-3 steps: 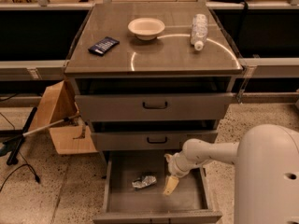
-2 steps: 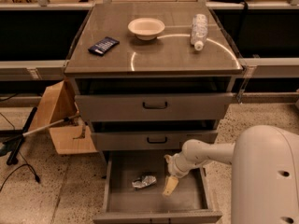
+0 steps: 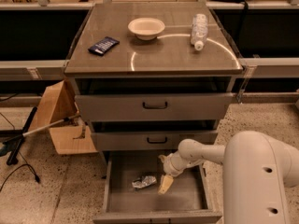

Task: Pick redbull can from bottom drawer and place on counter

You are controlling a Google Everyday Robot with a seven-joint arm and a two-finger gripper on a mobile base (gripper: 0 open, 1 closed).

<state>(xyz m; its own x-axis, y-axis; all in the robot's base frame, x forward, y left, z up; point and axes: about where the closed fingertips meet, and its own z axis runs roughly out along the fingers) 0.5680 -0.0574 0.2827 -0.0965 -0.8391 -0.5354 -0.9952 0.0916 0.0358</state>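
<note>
The bottom drawer stands pulled out at the lower middle of the frame, its flat grey floor in plain sight. The only thing lying in it is the redbull can, on its side on the floor, a little left of the drawer's centre. The can is small, silver and shiny, with dark patches and a crumpled, uneven skin.

The hand is down inside the same drawer, just right of the can, its cream tip pointing at the floor. It does not touch the can, and the hand is open. The white arm reaches in from the right, over the drawer's right side, from the robot's rounded body in the lower right corner.

Above the open drawer are two shallower drawers with black handles. The counter on top is glossy, with curved streaks of light. It carries a pale bowl at upper centre, a clear plastic bottle lying on its side at upper right, and a dark flat packet at the left. A cardboard box stands on the floor at the left, beside the cabinet.
</note>
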